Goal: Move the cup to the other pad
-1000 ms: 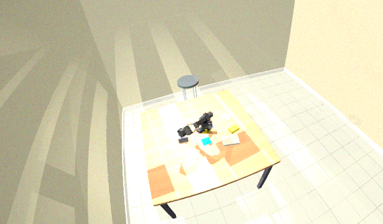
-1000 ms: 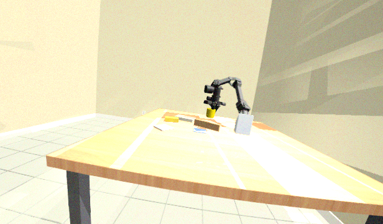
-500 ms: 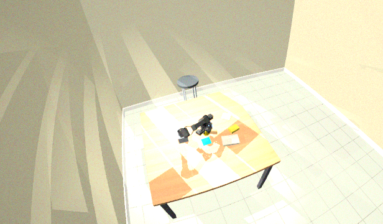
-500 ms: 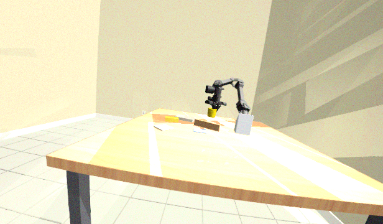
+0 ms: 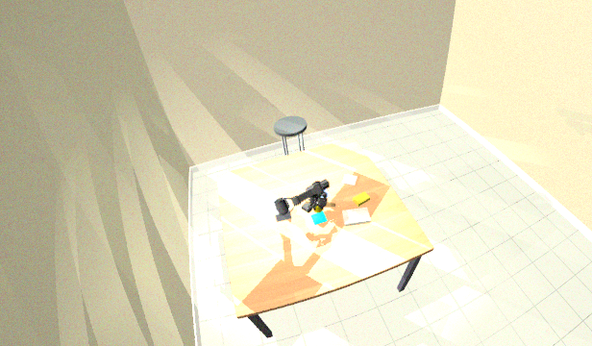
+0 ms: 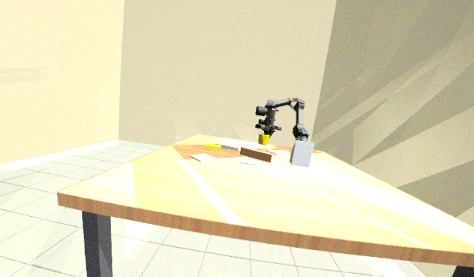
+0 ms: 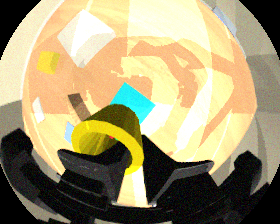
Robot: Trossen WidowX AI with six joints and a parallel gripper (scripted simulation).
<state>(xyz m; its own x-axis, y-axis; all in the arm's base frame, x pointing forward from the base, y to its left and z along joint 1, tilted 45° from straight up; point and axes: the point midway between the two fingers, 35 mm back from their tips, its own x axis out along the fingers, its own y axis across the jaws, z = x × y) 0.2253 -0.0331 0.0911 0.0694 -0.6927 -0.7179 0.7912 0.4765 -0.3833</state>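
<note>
The yellow cup (image 5: 318,210) (image 6: 264,139) (image 7: 125,116) is held off the table, mouth up, at the near side of the cyan pad (image 5: 319,219) (image 7: 135,100) in the wrist view. My gripper (image 5: 318,205) (image 6: 269,134) (image 7: 136,136) is shut on the cup's wall, one finger inside the mouth. A bit of a red marble (image 7: 111,137) shows inside; the rest of the contents is hidden. The pale blue pad (image 6: 247,161) (image 7: 69,131) lies on the other side of the brown barrier, partly hidden by the cup in the wrist view.
The low brown barrier (image 5: 330,205) (image 6: 256,155) (image 7: 78,104) stands between the pads. A yellow block (image 5: 361,198) (image 6: 212,147) (image 7: 48,62), a whitish slab (image 5: 357,216) (image 7: 86,37) and a white card (image 5: 350,180) (image 6: 202,157) lie farther out. A grey panel (image 6: 302,154) stands by the arm's base.
</note>
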